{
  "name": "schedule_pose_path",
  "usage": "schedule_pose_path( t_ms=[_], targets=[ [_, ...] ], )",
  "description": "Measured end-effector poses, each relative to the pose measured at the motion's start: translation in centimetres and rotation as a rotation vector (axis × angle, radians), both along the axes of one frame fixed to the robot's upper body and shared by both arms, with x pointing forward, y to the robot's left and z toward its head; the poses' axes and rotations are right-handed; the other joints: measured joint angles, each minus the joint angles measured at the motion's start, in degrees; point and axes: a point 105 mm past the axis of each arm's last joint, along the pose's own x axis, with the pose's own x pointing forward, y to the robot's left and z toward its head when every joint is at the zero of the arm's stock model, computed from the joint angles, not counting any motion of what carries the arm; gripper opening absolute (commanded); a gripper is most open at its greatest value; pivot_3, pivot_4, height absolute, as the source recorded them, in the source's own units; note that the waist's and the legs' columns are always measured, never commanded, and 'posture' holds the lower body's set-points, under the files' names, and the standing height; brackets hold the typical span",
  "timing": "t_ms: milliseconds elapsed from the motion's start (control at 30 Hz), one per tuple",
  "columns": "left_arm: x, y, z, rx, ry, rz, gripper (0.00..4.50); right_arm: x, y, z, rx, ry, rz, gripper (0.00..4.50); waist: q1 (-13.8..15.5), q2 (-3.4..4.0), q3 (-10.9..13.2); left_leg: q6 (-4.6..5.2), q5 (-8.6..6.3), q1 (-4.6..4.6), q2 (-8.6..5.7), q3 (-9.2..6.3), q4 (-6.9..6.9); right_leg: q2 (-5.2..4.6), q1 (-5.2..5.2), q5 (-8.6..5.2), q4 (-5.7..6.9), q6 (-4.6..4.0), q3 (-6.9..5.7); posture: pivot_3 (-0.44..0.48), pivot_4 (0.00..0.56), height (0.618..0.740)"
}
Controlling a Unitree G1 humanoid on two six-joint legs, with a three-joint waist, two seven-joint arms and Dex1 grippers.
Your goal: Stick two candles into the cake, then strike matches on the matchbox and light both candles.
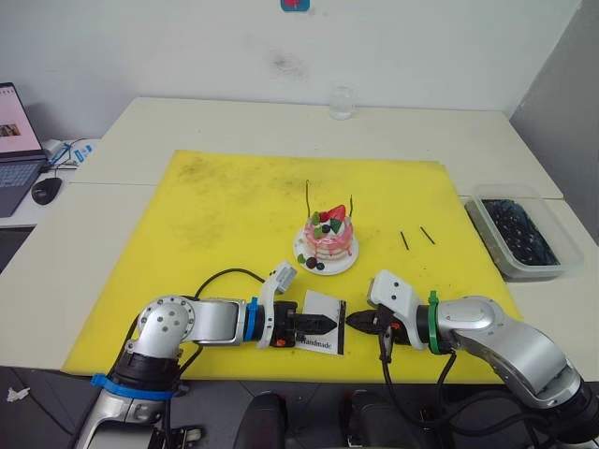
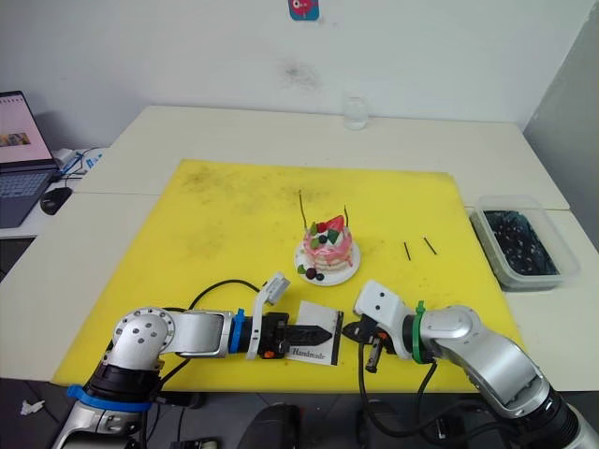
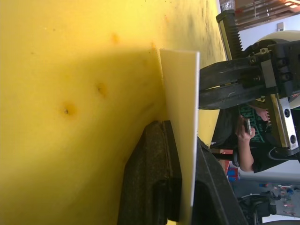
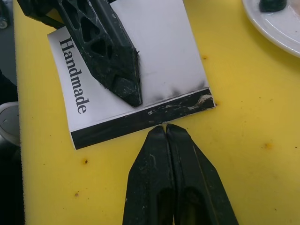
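Matchbox [image 4: 136, 70] reads "Handmade" (black print, white face).

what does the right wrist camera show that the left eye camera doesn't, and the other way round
Right wrist view: the scuffed black striking strip up close, with the shut right gripper tipped against it.

Left eye view: the whole cake with two candles standing in it, two matches lying on the yellow mat, a clear bin, a glass and a laptop.

Both: the matchbox with the left gripper on it, and the cake's plate.
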Motion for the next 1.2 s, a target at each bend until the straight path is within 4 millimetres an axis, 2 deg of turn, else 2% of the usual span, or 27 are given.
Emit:
schedule_pose_path(
  t_ms=[167, 333, 467, 567, 767, 867, 1033, 1200],
  targets=[
    [-0.1, 0.0, 0.0, -0.016, -0.007, 0.0, 0.03, 0.4, -0.6, 0.5, 0.008, -0.02, -0.048, 0.0, 0.0, 0.0, 0.0, 0.0, 0.0, 0.0, 0.0, 0.01, 0.0, 0.0, -0.01, -0.01, 0.0, -0.01, 0.02, 0.0, 0.15, 0.74],
    [-0.7, 0.2, 0.7, -0.06, -0.048, -0.025, 0.03, 1.6, -2.4, 3.5, 0.036, -0.138, -0.124, 0.0, -0.02, 0.0, 0.01, -0.02, -0.01, -0.04, 0.0, 0.03, -0.05, 0.0, -0.04, -0.04, -0.03, -0.07, 0.02, 0.0, 0.15, 0.74],
    [-1.3, 1.1, 3.3, -0.147, -0.16, -0.05, 0.03, 1.8, -4.7, 4.7, 0.051, -0.171, -0.24, 0.0, 0.18, -0.01, 0.03, -0.12, -0.07, -0.12, 0.02, -0.01, -0.14, -0.03, -0.08, -0.16, -0.07, -0.21, -0.05, 0.0, 0.15, 0.74],
    [-1.2, 1.6, 5.2, -0.229, -0.24, -0.021, 0.0, 1.8, -5.4, 4.9, 0.098, -0.187, -0.334, 0.61, 0.22, -0.01, 0.03, -0.14, -0.09, -0.14, 0.02, 0.0, -0.15, -0.03, -0.1, -0.19, -0.09, -0.18, -0.04, 0.0, 0.15, 0.74],
    [-1.5, 2.3, 6.0, -0.251, -0.31, -0.014, 0.0, 3.0, -5.4, 5.5, 0.214, -0.317, -0.54, 2.72, 0.12, 0.03, 0.05, -0.17, -0.11, -0.12, 0.0, 0.02, -0.14, -0.06, -0.11, -0.19, -0.1, -0.17, -0.01, 0.0, 0.15, 0.74],
    [-1.0, 2.6, 5.8, -0.228, -0.336, 0.015, 0.0, 4.0, -5.5, 5.2, 0.244, -0.369, -0.637, 2.72, 0.1, 0.03, 0.05, -0.17, -0.11, -0.12, 0.01, 0.03, -0.11, -0.06, -0.1, -0.22, -0.12, -0.22, 0.01, 0.0, 0.15, 0.74],
    [-0.2, 2.9, 5.7, -0.202, -0.378, 0.051, 0.0, 6.2, -7.0, 2.7, 0.205, -0.395, -0.778, 2.72, 0.08, 0.03, 0.05, -0.16, -0.11, -0.15, -0.01, 0.07, -0.12, -0.06, -0.1, -0.19, -0.13, -0.18, 0.03, 0.0, 0.15, 0.74],
    [0.2, 2.7, 5.7, -0.195, -0.407, 0.055, 0.0, 8.5, -7.7, 2.0, 0.235, -0.429, -0.876, 2.72, 0.01, 0.03, 0.05, -0.16, -0.11, -0.15, 0.02, 0.02, -0.16, 0.04, -0.12, -0.18, -0.09, -0.16, -0.01, 0.0, 0.15, 0.74]
  ],
)
